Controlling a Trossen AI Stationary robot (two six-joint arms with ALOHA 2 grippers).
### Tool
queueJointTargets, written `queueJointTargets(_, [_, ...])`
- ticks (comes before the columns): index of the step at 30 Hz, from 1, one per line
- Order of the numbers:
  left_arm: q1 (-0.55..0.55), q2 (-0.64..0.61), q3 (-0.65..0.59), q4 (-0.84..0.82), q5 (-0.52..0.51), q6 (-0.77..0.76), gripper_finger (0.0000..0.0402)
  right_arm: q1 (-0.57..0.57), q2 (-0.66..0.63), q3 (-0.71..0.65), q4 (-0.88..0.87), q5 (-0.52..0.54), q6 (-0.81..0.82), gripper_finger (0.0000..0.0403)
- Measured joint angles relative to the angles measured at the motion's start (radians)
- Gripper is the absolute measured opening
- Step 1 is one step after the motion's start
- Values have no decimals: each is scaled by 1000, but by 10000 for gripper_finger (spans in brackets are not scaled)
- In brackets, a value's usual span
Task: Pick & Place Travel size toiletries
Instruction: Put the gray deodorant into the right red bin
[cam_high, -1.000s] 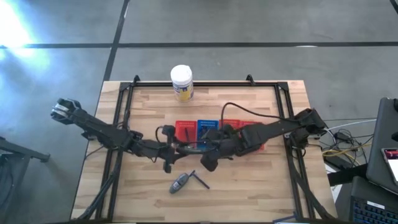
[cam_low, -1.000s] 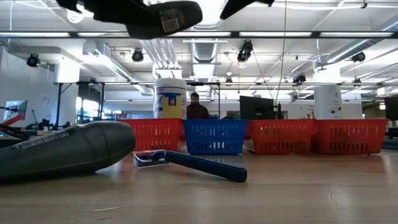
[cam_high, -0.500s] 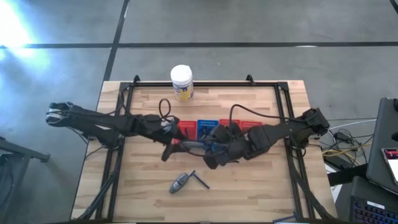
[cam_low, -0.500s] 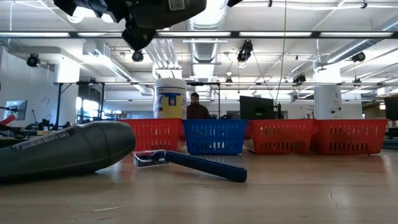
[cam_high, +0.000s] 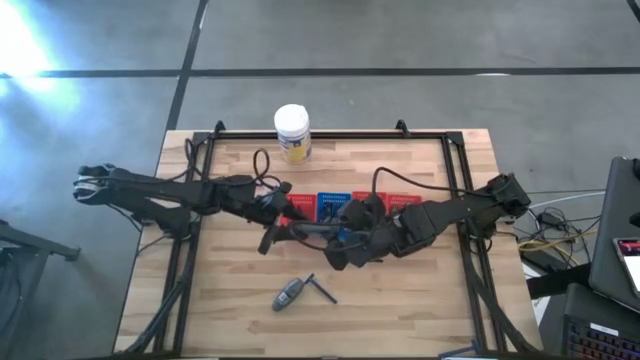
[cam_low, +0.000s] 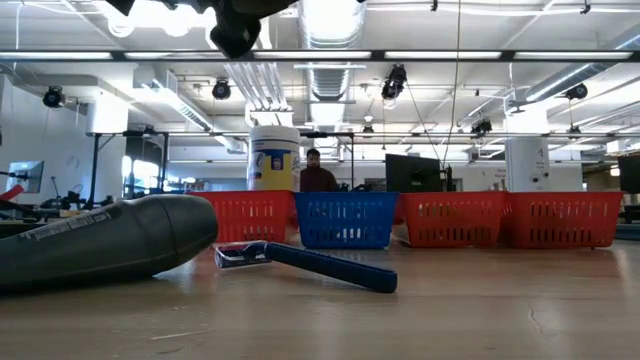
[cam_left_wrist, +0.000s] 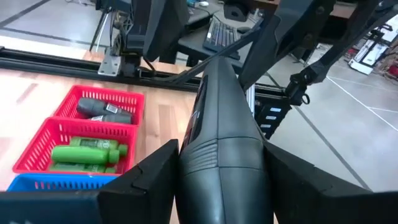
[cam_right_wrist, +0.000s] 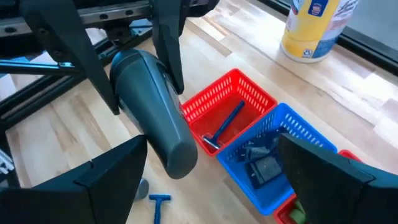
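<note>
Wooden desk, basket row: the left gripper (cam_left_wrist: 221, 182) has swung in from the front, clamped on a grey bottle (cam_left_wrist: 219, 134), with a red basket (cam_right_wrist: 260, 94) now below it. Alongside, the right gripper (cam_right_wrist: 214, 180) has spread wide and holds nothing. A handover looks close.

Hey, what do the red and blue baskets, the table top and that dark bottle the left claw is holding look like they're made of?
Red basket and blue basket: likely moulded plastic, judging by the open mesh walls and saturated colour. Table top: pale wood with visible plank lines. Dark bottle, gripped in the left claw: probably plastic, smooth with a soft satin sheen.
</note>
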Motion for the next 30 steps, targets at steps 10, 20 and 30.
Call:
queueJointTargets(10, [3, 0, 14, -2, 19, 4, 206, 0, -2, 0, 9, 0, -48, 351])
queueJointTargets(20, [4, 0, 21, 73, 98, -35, 206, 0, -2, 0, 179, -25, -198, 337])
queueJointTargets(30, [4, 0, 26, 152, 136, -103, 206, -4, 0, 0, 258, -82, -241, 326])
